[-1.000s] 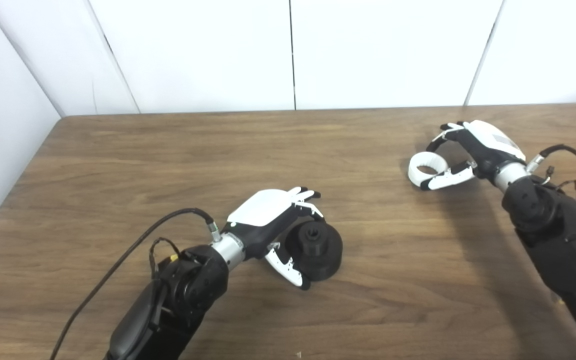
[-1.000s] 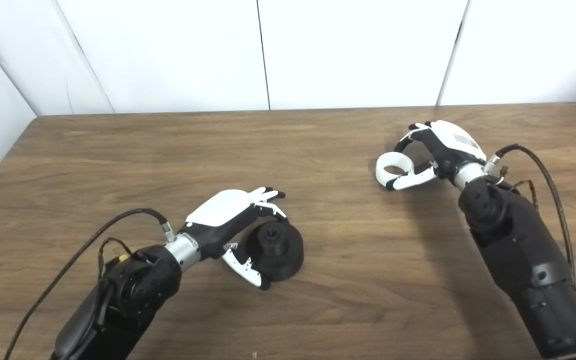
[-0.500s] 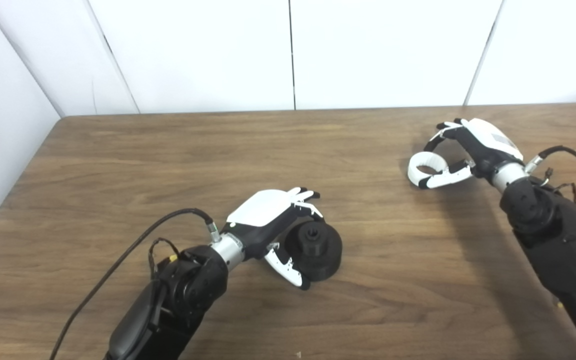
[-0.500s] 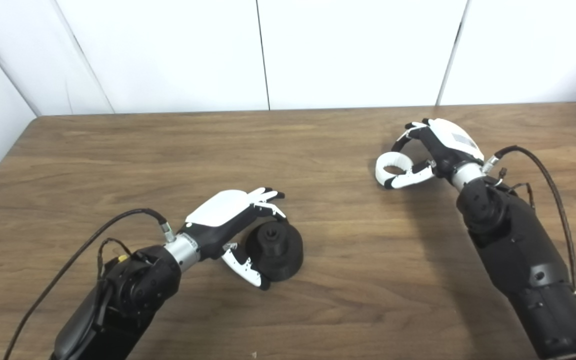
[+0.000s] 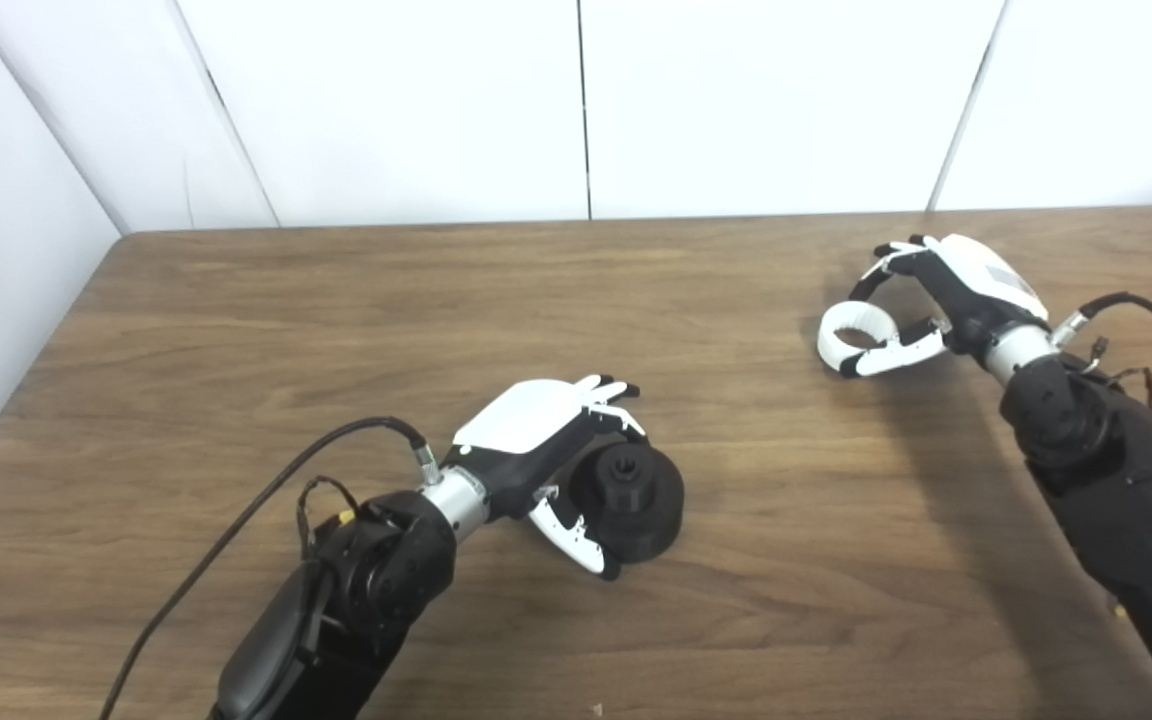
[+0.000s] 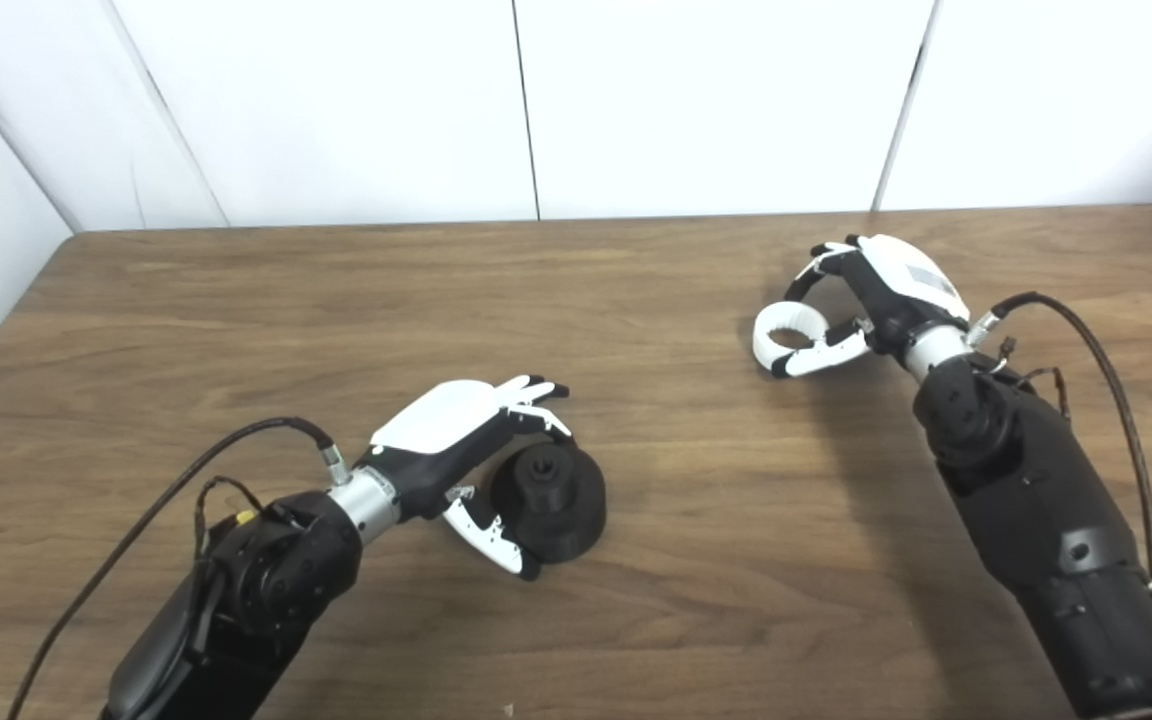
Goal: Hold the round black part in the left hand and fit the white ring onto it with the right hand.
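Leftmost, the left arm comes up from the bottom edge over the wooden worktop [image 5: 336,300], a black cable looping off its wrist. The left hand [image 5: 546,450] lies low on the worktop with its white back turned up and its fingers [image 5: 608,392] reaching over the far side of the black part [image 5: 636,500], while the thumb curves round the near side. Fingers and thumb sit against the part's rim, yet whether they grip it firmly cannot be told – the part rests flat on the worktop, not lifted. It is round, with a raised hub in the middle that has a socket in its top.

Past the part lies a bare stretch of worktop, and the two hands are well apart.

Further right, near the back of the worktop, the right hand [image 6: 876,300] holds the white ring [image 6: 788,335]. The ring is caught between the thumb on its near side and the curled fingers [image 6: 821,270] on its far side – closed on it, with the ring's opening facing up and a little toward the camera. Whether the ring is clear of the worktop or touching it cannot be told; a dark shadow lies under the hand and forearm. The right arm runs down to the lower right corner, with its own cable arching off the wrist.

Behind everything stand plain white wall panels.
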### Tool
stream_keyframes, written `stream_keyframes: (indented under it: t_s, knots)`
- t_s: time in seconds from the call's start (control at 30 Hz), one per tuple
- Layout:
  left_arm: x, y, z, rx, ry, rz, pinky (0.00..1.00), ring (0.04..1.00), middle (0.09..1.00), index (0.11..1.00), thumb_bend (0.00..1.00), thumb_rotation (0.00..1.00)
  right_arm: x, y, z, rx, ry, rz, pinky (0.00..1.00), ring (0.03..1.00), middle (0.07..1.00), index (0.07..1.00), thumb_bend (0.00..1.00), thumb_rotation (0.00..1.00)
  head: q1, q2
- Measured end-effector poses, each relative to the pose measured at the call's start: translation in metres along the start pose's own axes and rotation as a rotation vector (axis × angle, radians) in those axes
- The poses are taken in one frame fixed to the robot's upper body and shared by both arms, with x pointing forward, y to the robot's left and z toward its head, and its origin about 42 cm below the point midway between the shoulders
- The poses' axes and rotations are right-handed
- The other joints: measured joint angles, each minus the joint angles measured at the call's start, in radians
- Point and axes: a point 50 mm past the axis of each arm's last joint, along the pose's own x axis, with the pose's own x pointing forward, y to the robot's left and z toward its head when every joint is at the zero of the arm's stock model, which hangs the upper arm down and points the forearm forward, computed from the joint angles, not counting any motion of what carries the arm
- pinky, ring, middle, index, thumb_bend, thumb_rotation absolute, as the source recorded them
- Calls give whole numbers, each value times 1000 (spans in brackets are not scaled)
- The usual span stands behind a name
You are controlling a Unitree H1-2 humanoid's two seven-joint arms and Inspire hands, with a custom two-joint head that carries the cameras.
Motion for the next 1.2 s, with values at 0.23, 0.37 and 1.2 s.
stream_keyframes:
  t_s: [0.23, 0.37, 1.2]
  knots:
    - [0, 0, 0, 0, 2, 0, 943, 1000, 974, 671, 924, 164, 0, 0, 2, 23, -18, -9, 902, 980, 883, 491, 526, 147, 2, 3]
    - [0, 0, 0, 0, 2, 1, 943, 1000, 972, 669, 929, 159, 0, 0, 3, 22, -20, -9, 893, 981, 885, 491, 525, 148, 0, 6]
    - [1, -3, 3, -3, 6, 6, 902, 1000, 967, 670, 934, 155, -45, -43, 61, 76, -203, -14, 914, 960, 857, 489, 525, 149, 6, 26]
